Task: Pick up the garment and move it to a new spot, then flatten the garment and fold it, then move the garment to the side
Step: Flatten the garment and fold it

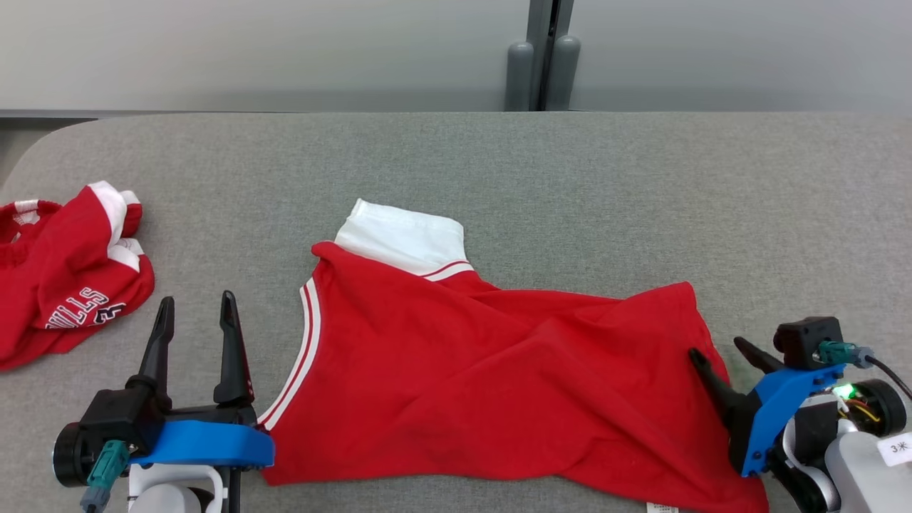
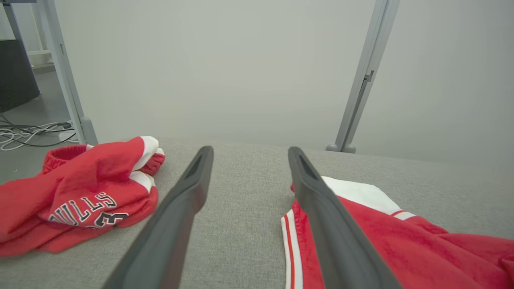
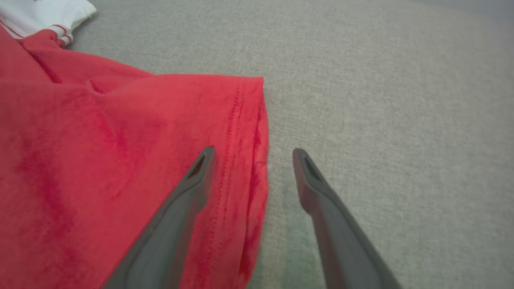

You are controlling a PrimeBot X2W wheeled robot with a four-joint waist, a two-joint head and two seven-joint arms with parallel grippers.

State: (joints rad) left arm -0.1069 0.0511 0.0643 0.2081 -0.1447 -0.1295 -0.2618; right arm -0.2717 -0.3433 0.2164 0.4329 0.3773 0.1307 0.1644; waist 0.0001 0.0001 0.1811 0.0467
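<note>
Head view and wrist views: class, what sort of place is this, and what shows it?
Probably a robot lab or test cell: a grey cloth-covered table, plain partition panels on metal posts, loose cables on the floor.

Free tabletop [image 1: 605, 178] beyond garment [image 1: 463, 370]; jersey [image 1: 64, 278] left.

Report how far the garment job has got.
Done: the red garment lies spread on the table. In hand: flattening; it is creased, the open right gripper straddles its hem, the open left gripper sits beside its striped edge. Left: folding, moving aside.
</note>
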